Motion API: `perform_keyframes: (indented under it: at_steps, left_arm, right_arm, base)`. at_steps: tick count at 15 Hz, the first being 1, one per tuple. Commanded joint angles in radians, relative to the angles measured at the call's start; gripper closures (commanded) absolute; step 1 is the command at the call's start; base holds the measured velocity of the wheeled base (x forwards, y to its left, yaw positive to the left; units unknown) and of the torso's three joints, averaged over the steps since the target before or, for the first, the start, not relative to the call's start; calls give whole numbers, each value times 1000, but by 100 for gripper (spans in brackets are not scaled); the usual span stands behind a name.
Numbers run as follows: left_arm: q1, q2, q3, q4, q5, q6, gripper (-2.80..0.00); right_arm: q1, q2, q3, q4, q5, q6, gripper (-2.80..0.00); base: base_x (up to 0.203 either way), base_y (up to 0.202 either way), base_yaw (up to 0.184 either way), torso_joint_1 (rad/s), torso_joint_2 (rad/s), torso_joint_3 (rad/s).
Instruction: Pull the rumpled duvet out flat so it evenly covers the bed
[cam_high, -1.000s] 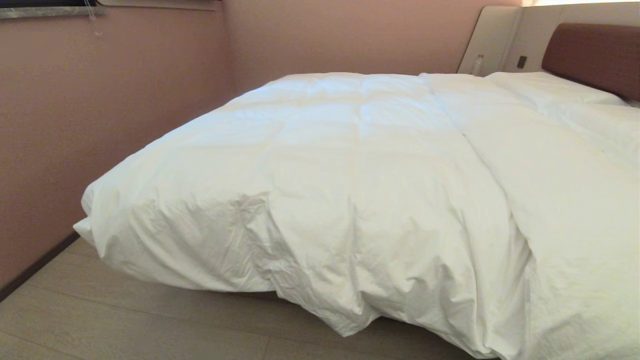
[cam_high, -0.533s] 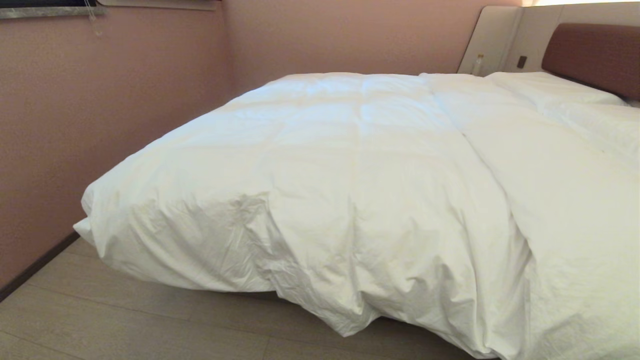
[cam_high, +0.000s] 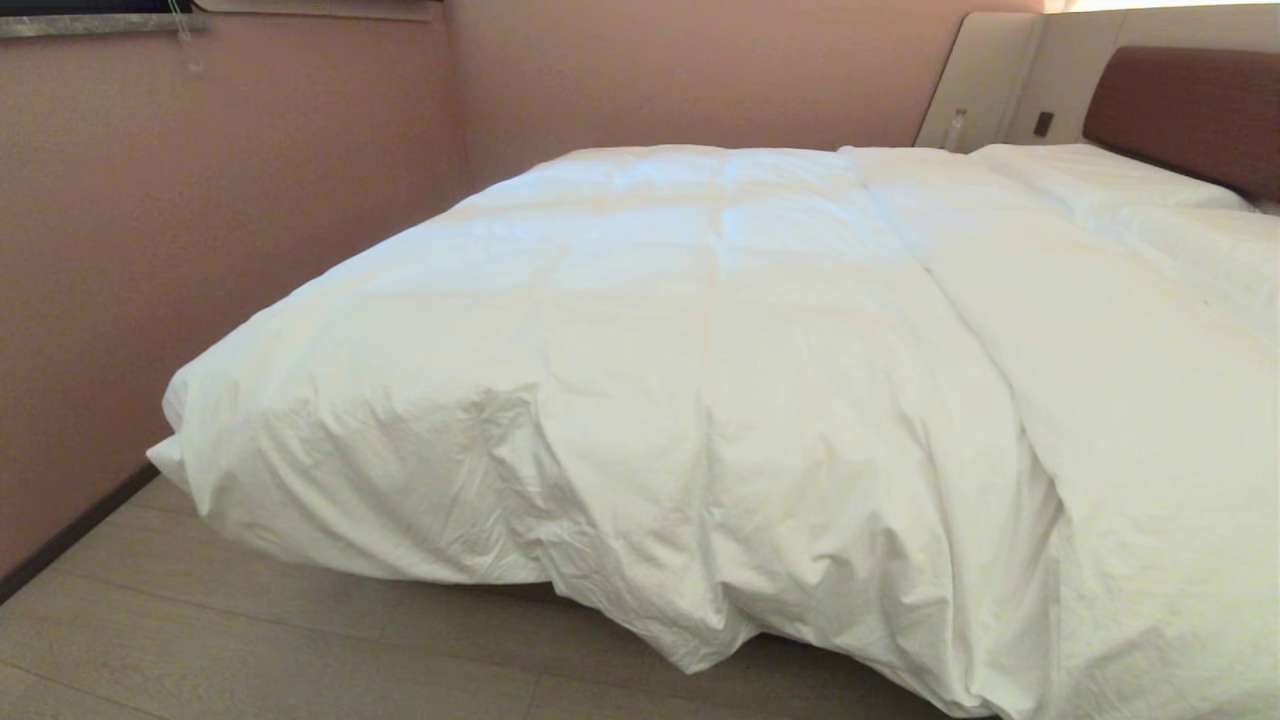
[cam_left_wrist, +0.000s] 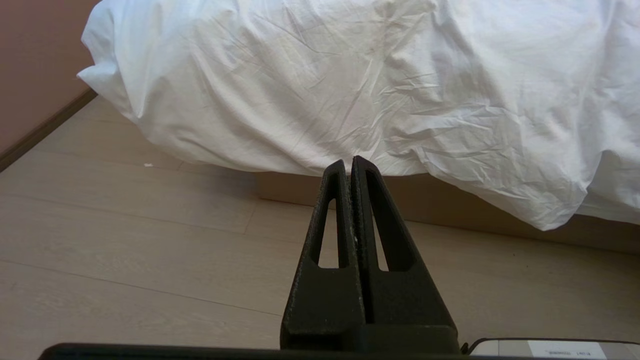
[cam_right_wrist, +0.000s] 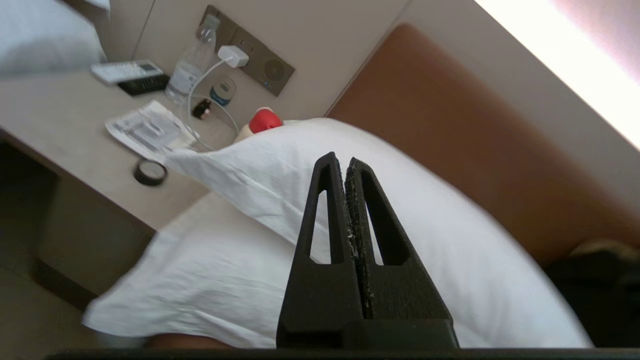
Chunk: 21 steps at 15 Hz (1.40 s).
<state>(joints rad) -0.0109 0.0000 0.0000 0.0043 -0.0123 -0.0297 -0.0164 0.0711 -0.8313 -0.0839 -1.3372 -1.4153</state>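
The puffy white duvet (cam_high: 700, 330) with faint quilted squares lies spread over the bed, hanging creased over the foot edge and the near side. The bed's brown headboard (cam_high: 1190, 110) shows at the far right. Neither arm is in the head view. My left gripper (cam_left_wrist: 348, 162) is shut and empty, low over the floor, pointing at the duvet's hanging edge (cam_left_wrist: 325, 100) and the bed base (cam_left_wrist: 450, 200), apart from them. My right gripper (cam_right_wrist: 344, 164) is shut and empty, held in the air over a white pillow (cam_right_wrist: 400, 200) by the headboard (cam_right_wrist: 450, 115).
A pink wall (cam_high: 200, 250) runs close along the bed's far side, leaving a narrow strip of wood floor (cam_high: 250, 640). In the right wrist view a bedside table (cam_right_wrist: 75, 125) holds a water bottle (cam_right_wrist: 192, 62), remotes, papers, a charger cable and a tape roll (cam_right_wrist: 150, 172).
Nothing differs in the head view: the duvet and bed lie the same in all three frames, and no arm enters it.
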Motion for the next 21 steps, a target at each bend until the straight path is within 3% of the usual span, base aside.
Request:
perform_keyframes:
  at_steps: [1,7,10,11,16,21]
  left_arm:
    - [0,0,0,0,0,-1,0]
    - [0,0,0,0,0,-1,0]
    - [0,0,0,0,0,-1,0]
    - [0,0,0,0,0,-1,0]
    - [0,0,0,0,0,-1,0]
    - [0,0,0,0,0,-1,0]
  right_arm:
    - [1,1,-20,750,33,-11,0]
    - [0,-9,-59,941,178,-33,0]
    - [1,-11,-98,1084,342,-25,0]
    - [1,-9,-103,1097,354,-25,0]
    - [1,-9,-158,1201,865,-106,0]
    - [0,3,-170,1174,1189,-126,0]
  base:
    - [0,0,0,0,0,0]
    - [0,0,0,0,0,0]
    - [0,0,0,0,0,0]
    - [0,0,0,0,0,0]
    - [0,0,0,0,0,0]
    - [0,0,0,0,0,0]
